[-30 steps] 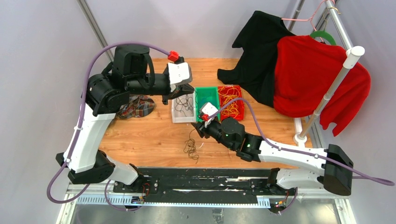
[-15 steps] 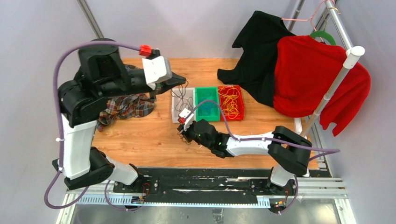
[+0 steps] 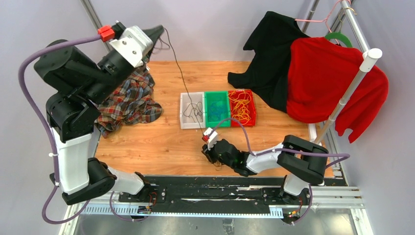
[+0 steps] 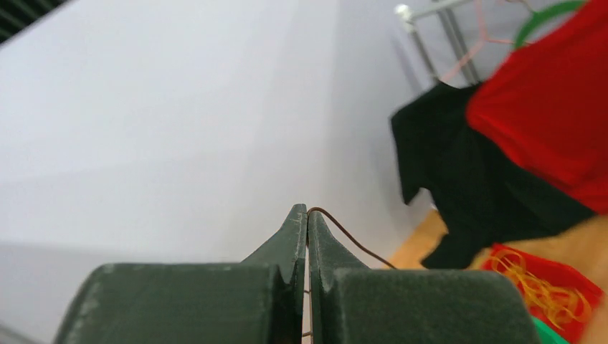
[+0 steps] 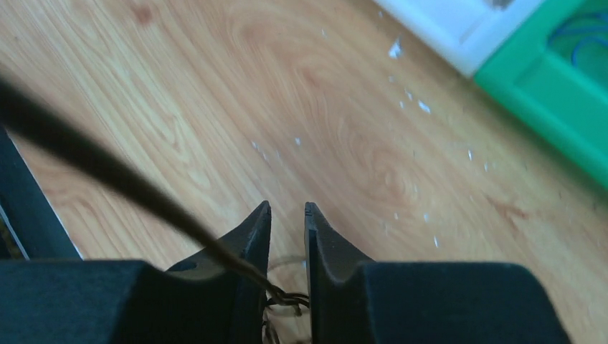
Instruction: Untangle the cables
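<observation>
My left gripper [image 3: 160, 30] is raised high at the back left and is shut on a thin dark cable [image 3: 182, 78]. The cable runs taut down past the white bin [image 3: 186, 120] towards my right gripper [image 3: 207, 152]. In the left wrist view the cable [image 4: 351, 240] comes out of the closed tips [image 4: 307, 212]. My right gripper [image 5: 287, 215] sits low near the table's front edge. Its jaws are part open around a small dark cable tangle [image 5: 290, 299], and one blurred strand [image 5: 107, 168] leads up and to the left.
The white bin holds black cables. The green bin [image 3: 217, 93] holds blue ones and the red bin [image 3: 242, 91] yellow ones. A plaid cloth [image 3: 128, 100] lies at the left. A black garment [image 3: 274, 54] and a red one [image 3: 328, 78] hang on a rack [image 3: 342, 98] at the right.
My left arm has swung up and back to the left and has drawn the dark cable out long. My right gripper has come down to the tangle.
</observation>
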### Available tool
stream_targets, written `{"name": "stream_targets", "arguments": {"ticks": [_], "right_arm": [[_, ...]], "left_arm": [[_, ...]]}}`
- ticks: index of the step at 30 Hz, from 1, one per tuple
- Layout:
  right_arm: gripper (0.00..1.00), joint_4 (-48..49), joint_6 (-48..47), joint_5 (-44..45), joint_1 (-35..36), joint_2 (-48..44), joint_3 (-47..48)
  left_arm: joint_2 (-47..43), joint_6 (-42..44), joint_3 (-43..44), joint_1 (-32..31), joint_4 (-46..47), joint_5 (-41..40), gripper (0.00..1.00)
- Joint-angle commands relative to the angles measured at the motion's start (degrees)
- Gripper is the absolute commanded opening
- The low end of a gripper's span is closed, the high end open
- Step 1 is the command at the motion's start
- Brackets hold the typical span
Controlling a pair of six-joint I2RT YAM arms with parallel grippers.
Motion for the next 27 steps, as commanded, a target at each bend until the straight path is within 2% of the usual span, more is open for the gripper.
{"name": "stream_targets", "arguments": {"ticks": [1,4,8,14,17,19,21,27], "right_arm": [[0.27,-0.6,3.8,2.2,1.1,-4.5,-4.9],[0.30,-1.3,5.6,3.1,1.4,-6.6,-7.9],[0.30,-0.6,7.3,3.8,1.9,-8.0,-11.8],[0.38,0.8,8.3,4.9,2.9,-9.8,-16.1],[0.42,0.7,8.5,5.9,3.6,-11.0,-17.0],[0.41,0.6,8.5,6.3,3.9,-11.6,-17.4],[0.35,-0.3,8.6,6.8,3.9,-12.7,-17.3],[0.15,-8.4,8.3,9.9,3.9,-22.1,-15.7]], "left_arm": [[1.5,8.4,4.0,0.1,14.6,-10.9,0.00],[1.6,11.4,2.7,0.2,19.8,-16.0,0.00],[0.3,14.6,-2.4,0.2,33.1,-21.5,0.00],[5.0,19.2,5.9,0.2,44.7,-24.2,0.00],[5.3,19.7,5.9,0.2,49.0,-23.8,0.00],[5.0,18.9,5.7,0.1,46.3,-23.2,0.01],[3.1,15.9,2.7,0.2,40.6,-22.5,0.00],[-8.7,9.9,-16.8,0.2,28.8,-19.3,0.00]]}}
